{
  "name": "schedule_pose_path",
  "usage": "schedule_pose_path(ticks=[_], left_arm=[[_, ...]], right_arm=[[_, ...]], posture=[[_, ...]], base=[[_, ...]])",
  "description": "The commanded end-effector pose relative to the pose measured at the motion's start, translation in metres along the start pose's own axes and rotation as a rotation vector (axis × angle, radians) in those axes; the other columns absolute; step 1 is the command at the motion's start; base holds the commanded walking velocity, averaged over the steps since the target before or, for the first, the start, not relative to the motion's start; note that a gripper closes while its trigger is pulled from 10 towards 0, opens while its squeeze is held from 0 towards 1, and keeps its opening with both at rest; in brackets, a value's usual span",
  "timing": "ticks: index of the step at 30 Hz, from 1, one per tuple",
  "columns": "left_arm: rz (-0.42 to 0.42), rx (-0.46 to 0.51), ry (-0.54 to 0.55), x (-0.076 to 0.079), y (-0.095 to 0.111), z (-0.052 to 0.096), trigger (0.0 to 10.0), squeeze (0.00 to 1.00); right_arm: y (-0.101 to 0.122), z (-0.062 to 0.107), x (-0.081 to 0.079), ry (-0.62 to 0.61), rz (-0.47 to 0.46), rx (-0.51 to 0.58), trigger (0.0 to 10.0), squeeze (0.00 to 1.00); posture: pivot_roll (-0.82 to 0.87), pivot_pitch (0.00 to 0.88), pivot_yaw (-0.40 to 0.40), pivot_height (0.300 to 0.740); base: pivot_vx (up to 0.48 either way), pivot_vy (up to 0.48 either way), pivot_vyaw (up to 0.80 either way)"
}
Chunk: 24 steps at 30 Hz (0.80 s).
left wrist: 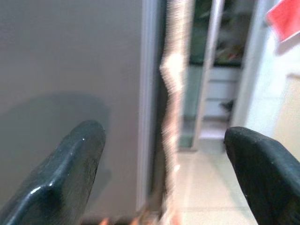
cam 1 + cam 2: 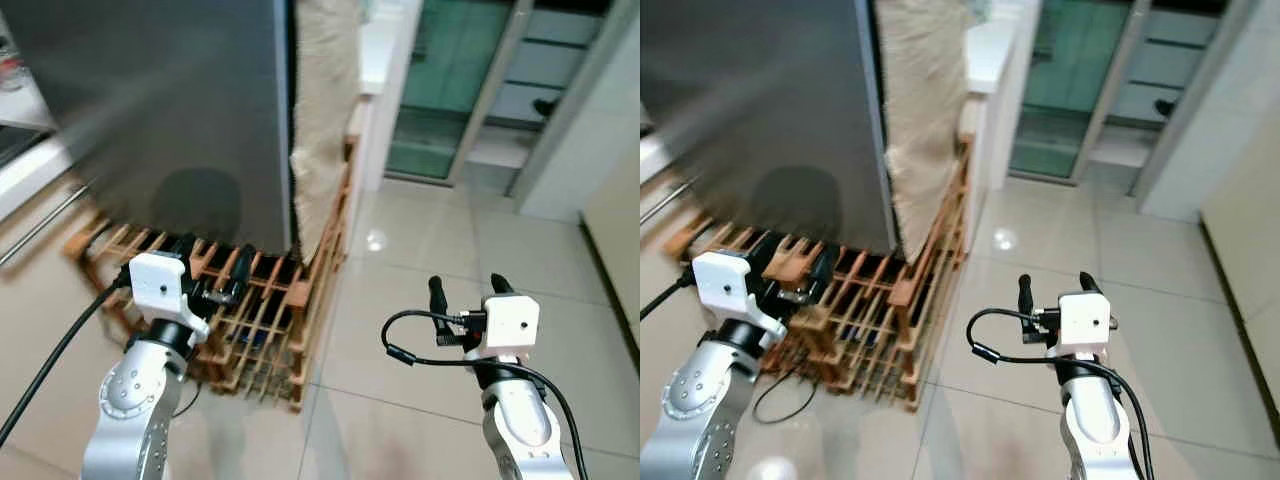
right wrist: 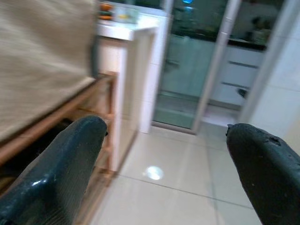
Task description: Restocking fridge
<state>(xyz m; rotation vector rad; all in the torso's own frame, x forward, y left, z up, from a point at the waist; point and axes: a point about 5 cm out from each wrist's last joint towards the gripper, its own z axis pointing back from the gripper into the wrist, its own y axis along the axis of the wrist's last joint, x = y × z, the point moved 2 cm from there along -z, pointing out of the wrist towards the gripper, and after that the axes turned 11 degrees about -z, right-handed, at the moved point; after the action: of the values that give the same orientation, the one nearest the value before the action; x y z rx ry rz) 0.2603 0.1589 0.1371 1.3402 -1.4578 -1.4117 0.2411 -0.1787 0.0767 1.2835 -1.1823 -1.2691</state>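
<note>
The grey fridge (image 2: 160, 110), door closed, stands on a wooden rack (image 2: 265, 300). The left claw (image 2: 225, 275), fingers spread, hovers before the fridge; the right claw (image 2: 465, 290), spread and empty, hangs over the tiled floor (image 2: 430, 260) beside it.

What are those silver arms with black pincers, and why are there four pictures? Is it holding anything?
It's a walking house robot, here to restock a fridge. The two top pictures come from cameras on its head, looking down. The two others come from cameras on its wrists, looking along the black fingers. Its left gripper hangs before the big grey fridge, above a wooden rack on the floor. Its right gripper hovers over shiny floor tiles. Both grippers are open and hold nothing. A beige cloth hangs beside the fridge, and a glass door stands farther back.
</note>
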Motion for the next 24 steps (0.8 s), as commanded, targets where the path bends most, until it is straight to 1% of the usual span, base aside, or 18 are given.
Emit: schedule_pose_path(ticks=[1, 6, 11, 13, 15, 18, 19, 20, 21, 22, 24], left_arm=[[-0.007, 0.022, -0.020, 0.005, 0.004, 0.000, 10.0, 0.00], [-0.027, 0.006, -0.026, 0.003, 0.001, -0.001, 10.0, 0.00], [-0.031, 0.005, -0.014, 0.000, 0.001, -0.007, 10.0, 0.00], [-0.040, 0.013, -0.009, -0.001, 0.003, -0.016, 10.0, 0.00], [-0.105, -0.012, 0.008, -0.003, 0.003, -0.030, 10.0, 0.00], [-0.075, -0.028, -0.017, 0.002, 0.003, -0.050, 10.0, 0.00], [-0.075, -0.028, -0.017, 0.002, 0.003, -0.050, 10.0, 0.00], [-0.032, -0.023, -0.017, 0.005, 0.007, -0.061, 10.0, 0.00], [-0.032, -0.023, -0.017, 0.005, 0.007, -0.061, 10.0, 0.00], [-0.015, -0.022, -0.016, 0.007, 0.008, -0.065, 10.0, 0.00], [-0.021, -0.012, -0.031, 0.011, 0.010, -0.071, 10.0, 0.00]], right_arm=[[-0.003, 0.000, 0.004, -0.010, 0.005, -0.012, 10.0, 0.00], [-0.003, -0.004, 0.000, 0.003, 0.016, -0.004, 10.0, 0.00], [-0.002, -0.006, -0.001, 0.009, 0.020, -0.001, 10.0, 0.00], [-0.002, -0.008, -0.001, 0.013, 0.021, 0.003, 10.0, 0.00], [-0.001, -0.009, -0.001, 0.016, 0.022, 0.006, 10.0, 0.00], [-0.001, -0.010, -0.002, 0.022, 0.024, 0.007, 10.0, 0.00], [-0.001, -0.010, -0.002, 0.022, 0.024, 0.007, 10.0, 0.00], [-0.001, -0.011, -0.002, 0.023, 0.025, 0.008, 10.0, 0.00], [-0.001, -0.011, -0.002, 0.023, 0.025, 0.008, 10.0, 0.00], [-0.001, -0.011, -0.002, 0.022, 0.026, 0.008, 10.0, 0.00], [-0.002, -0.011, -0.002, 0.020, 0.024, 0.006, 10.0, 0.00]], posture=[[-0.16, 0.000, 0.018, 0.740], [-0.16, 0.000, 0.021, 0.740], [-0.16, 0.000, 0.017, 0.740], [-0.16, 0.000, 0.014, 0.740], [-0.17, 0.000, 0.012, 0.740], [-0.17, 0.000, 0.012, 0.740], [-0.17, 0.000, 0.012, 0.740], [-0.18, 0.000, 0.017, 0.740], [-0.18, 0.000, 0.017, 0.740], [-0.18, 0.000, 0.017, 0.740], [-0.19, 0.000, 0.019, 0.740]], base=[[0.472, 0.000, 0.00], [0.000, 0.000, 0.00], [0.000, 0.000, 0.00], [0.000, 0.000, 0.00], [0.000, 0.000, 0.00], [0.000, 0.000, 0.00], [0.000, 0.000, 0.00], [0.000, 0.000, 0.00], [0.000, 0.000, 0.00], [0.000, 0.000, 0.00], [0.000, 0.000, 0.00]])
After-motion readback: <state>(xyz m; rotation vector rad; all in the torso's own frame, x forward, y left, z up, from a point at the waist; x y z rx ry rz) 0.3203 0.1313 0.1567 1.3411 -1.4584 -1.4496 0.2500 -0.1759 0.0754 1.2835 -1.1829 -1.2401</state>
